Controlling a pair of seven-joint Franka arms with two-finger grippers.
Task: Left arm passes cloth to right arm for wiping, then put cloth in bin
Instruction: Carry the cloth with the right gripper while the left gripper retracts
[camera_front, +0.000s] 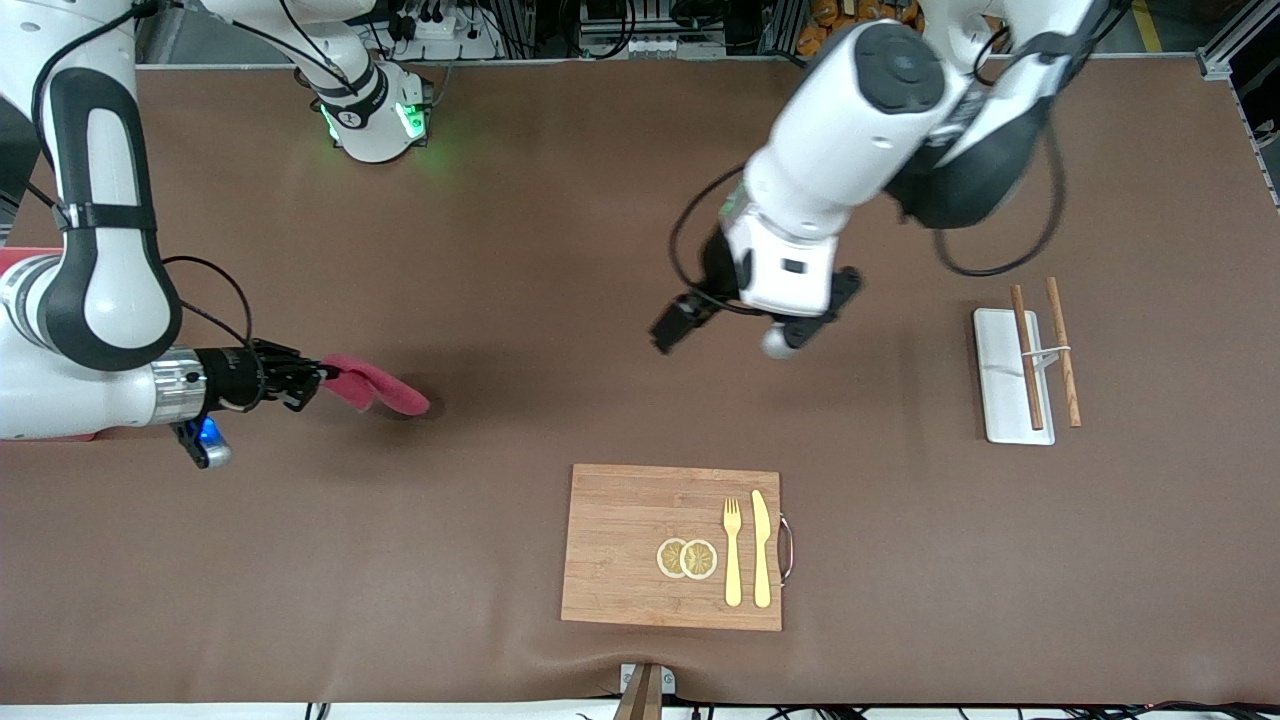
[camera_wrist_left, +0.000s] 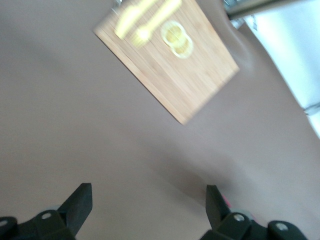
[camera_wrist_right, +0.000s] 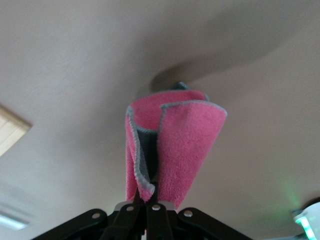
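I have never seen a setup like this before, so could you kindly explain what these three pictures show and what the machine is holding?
These are two white robot arms at a brown table. The large picture looks down from a high camera facing them; the other two come from cameras on each arm's wrist. The right end effector, toward the right arm's end of the table, is shut on a pink cloth; its wrist view shows the cloth pinched. The left end effector hangs open and empty over the middle of the table. Nearer the front camera lies a wooden board with a yellow fork, a knife and two lemon slices. Toward the left arm's end sits a white tray with brown sticks.
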